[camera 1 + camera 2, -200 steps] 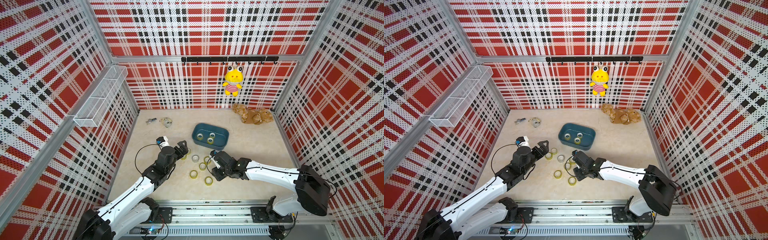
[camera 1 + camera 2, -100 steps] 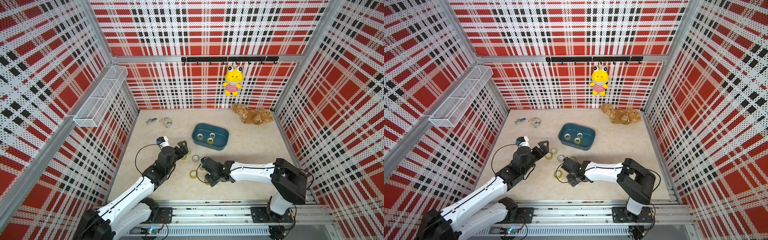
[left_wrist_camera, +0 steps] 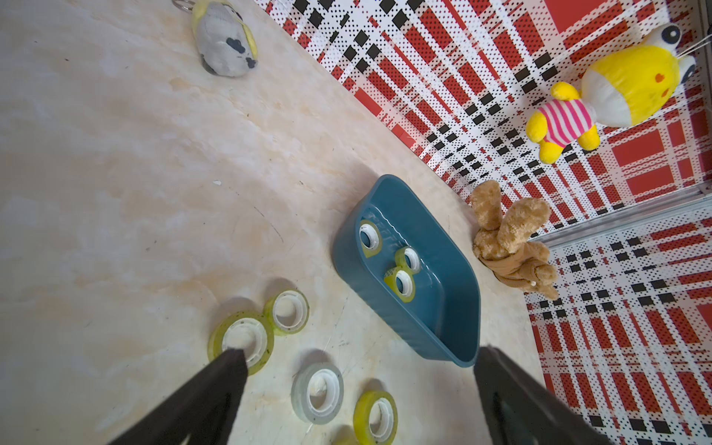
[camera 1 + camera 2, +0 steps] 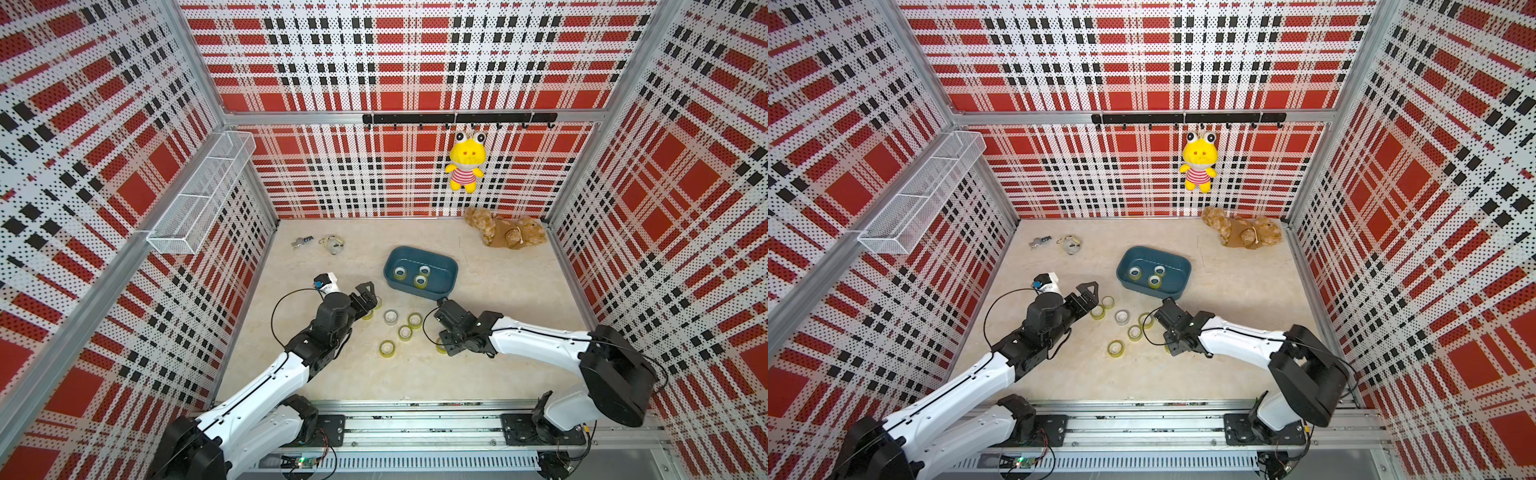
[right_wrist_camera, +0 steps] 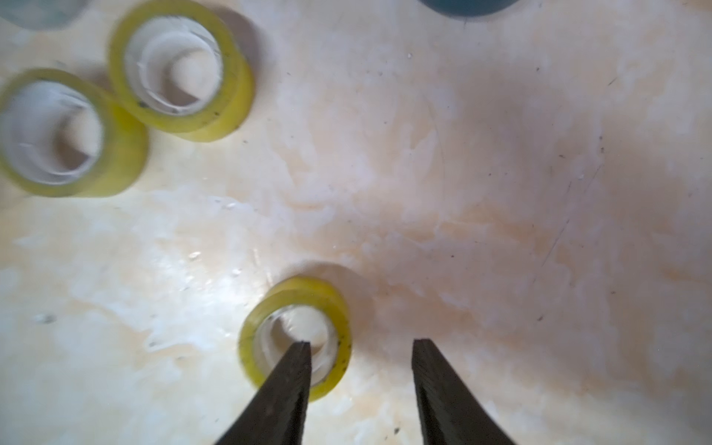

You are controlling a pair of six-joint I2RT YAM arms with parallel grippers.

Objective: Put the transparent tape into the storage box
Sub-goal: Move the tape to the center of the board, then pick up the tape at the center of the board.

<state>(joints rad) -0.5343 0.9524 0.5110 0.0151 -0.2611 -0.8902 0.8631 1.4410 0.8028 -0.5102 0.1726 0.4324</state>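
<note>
The right gripper [image 5: 362,343] holds its jaws moderately apart, gripping nothing: one tip lies over the core of a yellowish tape roll [image 5: 304,291], the other just beside it. The left gripper [image 3: 358,350] has its jaws spread wide, one tip over a second tape roll [image 3: 240,316]. More rolls [image 4: 405,332] lie on the beige marbled worktop [image 4: 498,299]; three sit in the teal storage box [image 4: 442,272]. Red plaid pegboard walls [image 4: 415,62] surround it.

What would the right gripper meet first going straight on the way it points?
Likely the tape roll below it: one jaw of the right gripper is over its core, one outside. Height unclear.
</note>
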